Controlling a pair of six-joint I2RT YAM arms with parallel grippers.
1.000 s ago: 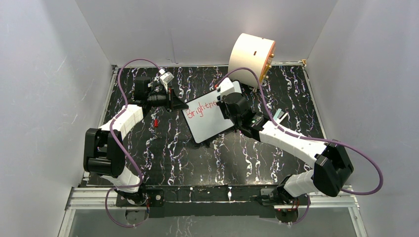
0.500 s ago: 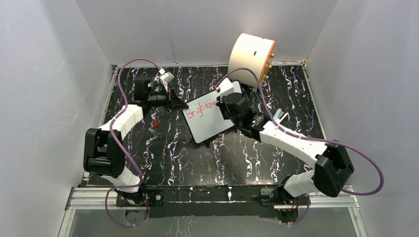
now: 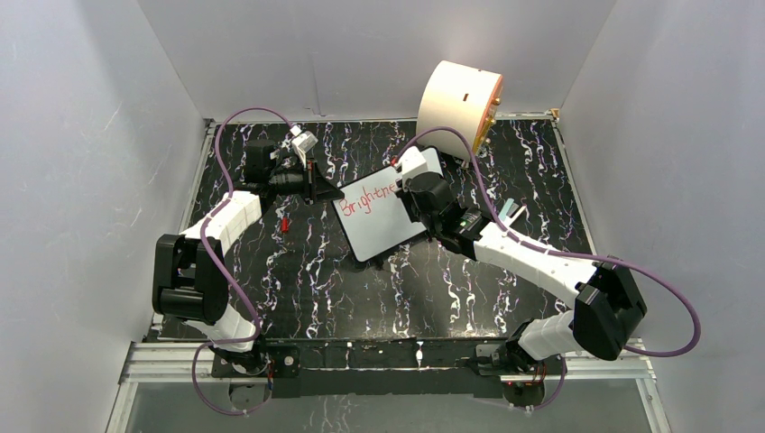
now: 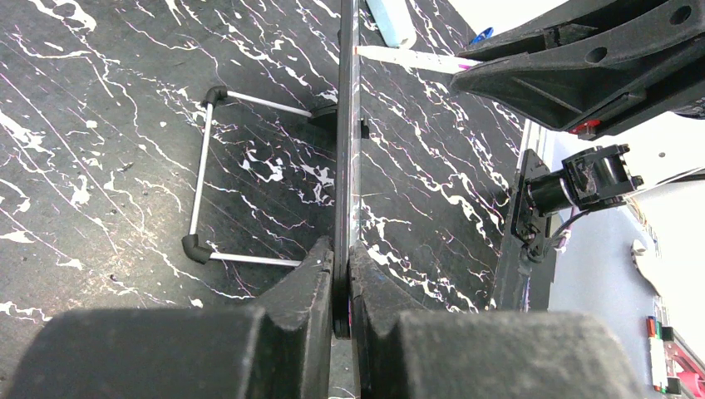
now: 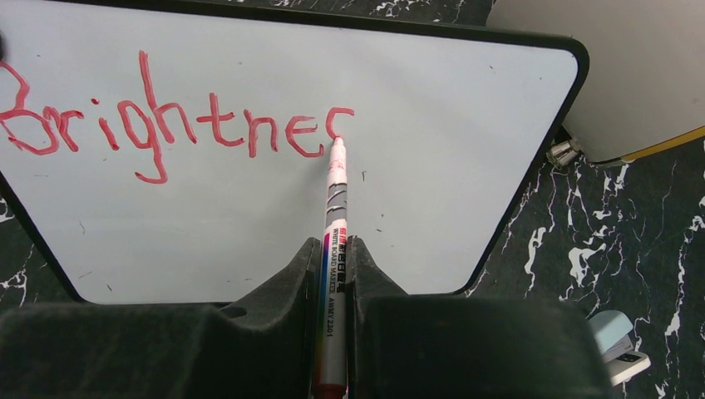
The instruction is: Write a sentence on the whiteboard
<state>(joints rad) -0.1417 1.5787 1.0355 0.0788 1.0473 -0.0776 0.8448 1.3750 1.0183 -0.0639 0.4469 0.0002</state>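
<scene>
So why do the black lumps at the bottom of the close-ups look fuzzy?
Right wrist view: the right hand gripping the marker sits too near the lens and goes soft; the red letters on the whiteboard are crisp, without glare. Left wrist view: the left hand blurs likewise; the marbled table is sharp.

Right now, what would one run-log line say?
left gripper: shut on whiteboard edge | right gripper: shut on marker | tip: on whiteboard | sentence: "Brightne", next letter begun

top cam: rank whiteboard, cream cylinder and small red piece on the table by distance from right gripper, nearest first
1. Whiteboard, directly under the right gripper.
2. Cream cylinder, behind it, to the right.
3. Small red piece, far left, near the left arm.
</scene>
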